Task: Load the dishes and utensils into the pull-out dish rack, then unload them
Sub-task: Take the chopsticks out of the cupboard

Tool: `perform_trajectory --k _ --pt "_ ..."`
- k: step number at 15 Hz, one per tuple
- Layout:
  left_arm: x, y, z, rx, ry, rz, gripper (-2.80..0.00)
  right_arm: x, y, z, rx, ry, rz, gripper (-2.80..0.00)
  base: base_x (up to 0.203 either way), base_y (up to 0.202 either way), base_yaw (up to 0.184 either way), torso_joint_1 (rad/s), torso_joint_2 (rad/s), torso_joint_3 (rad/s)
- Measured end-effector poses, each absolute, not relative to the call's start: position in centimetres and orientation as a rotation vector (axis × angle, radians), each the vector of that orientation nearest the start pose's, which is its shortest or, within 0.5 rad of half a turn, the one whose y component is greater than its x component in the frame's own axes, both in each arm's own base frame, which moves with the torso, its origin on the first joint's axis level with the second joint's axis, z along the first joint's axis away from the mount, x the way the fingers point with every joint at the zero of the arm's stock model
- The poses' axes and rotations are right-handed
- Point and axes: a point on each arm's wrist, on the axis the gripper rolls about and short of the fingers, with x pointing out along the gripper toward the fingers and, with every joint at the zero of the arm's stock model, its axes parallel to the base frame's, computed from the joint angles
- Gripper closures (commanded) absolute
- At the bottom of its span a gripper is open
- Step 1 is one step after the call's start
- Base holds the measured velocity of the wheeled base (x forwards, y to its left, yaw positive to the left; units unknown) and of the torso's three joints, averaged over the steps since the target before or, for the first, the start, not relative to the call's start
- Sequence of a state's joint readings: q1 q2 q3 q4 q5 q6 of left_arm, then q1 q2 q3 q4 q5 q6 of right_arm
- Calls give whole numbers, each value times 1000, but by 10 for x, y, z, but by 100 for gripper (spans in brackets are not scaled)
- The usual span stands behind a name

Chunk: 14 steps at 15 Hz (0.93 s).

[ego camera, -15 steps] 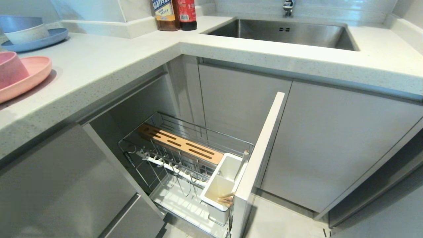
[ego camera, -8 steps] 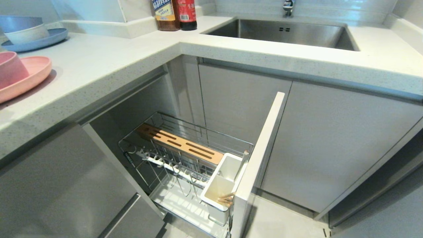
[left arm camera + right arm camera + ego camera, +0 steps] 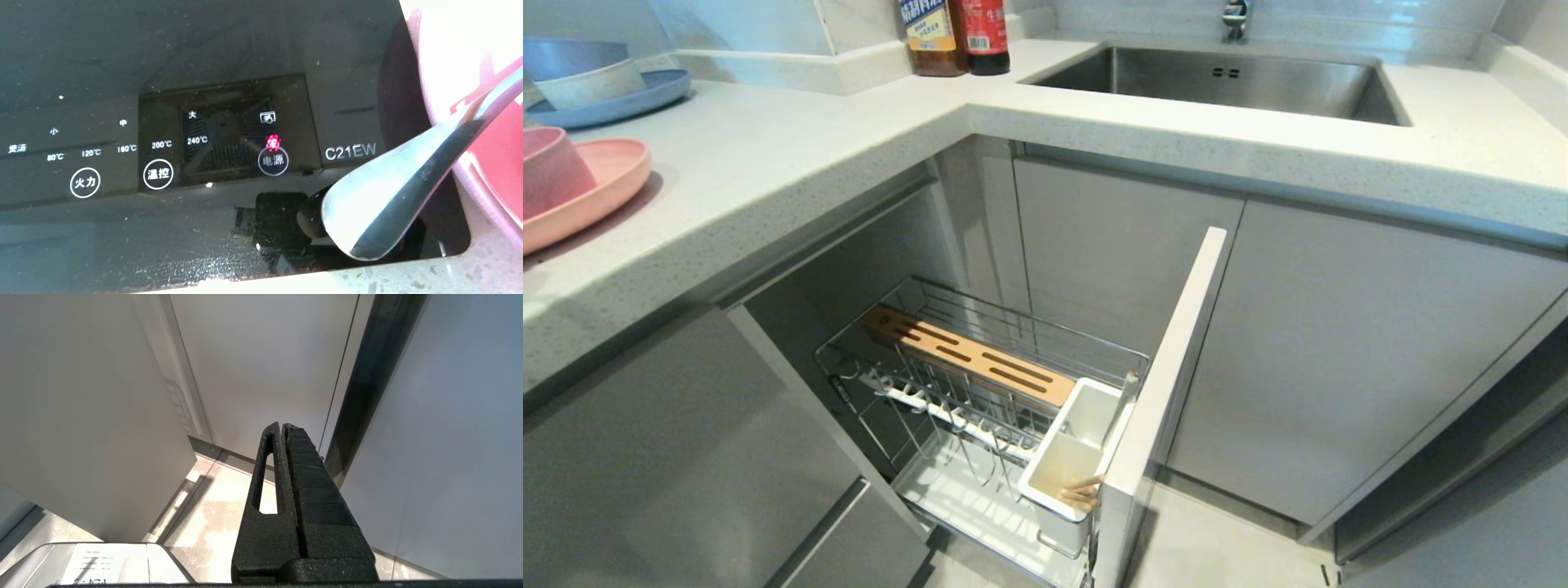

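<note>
The pull-out dish rack stands drawn out below the counter, its pale front panel facing right. Wooden chopsticks lean in the nearer white cup. A slim grey stem stands in the farther cup. The pink bowl sits on the pink plate at the counter's left edge. In the left wrist view a broad silver utensil handle slants from over the pink plate across the cooktop's corner; my left fingers do not show there. My right gripper hangs shut beside cabinet fronts.
A black induction cooktop with a lit red light lies beside the pink plate. A blue plate with stacked bowls sits at the back left. Two bottles and the steel sink are behind.
</note>
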<state>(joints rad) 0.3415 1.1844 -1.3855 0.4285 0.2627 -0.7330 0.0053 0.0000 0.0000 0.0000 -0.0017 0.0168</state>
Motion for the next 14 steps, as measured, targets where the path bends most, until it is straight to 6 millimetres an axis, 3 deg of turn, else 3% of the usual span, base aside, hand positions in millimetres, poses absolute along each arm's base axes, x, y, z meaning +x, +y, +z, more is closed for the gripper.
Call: perform_trajectory --k 14 --pt "145 57 358 -730 54 613 0 -23 0 75 17 0 4 0 0 0 0 0 0 0"
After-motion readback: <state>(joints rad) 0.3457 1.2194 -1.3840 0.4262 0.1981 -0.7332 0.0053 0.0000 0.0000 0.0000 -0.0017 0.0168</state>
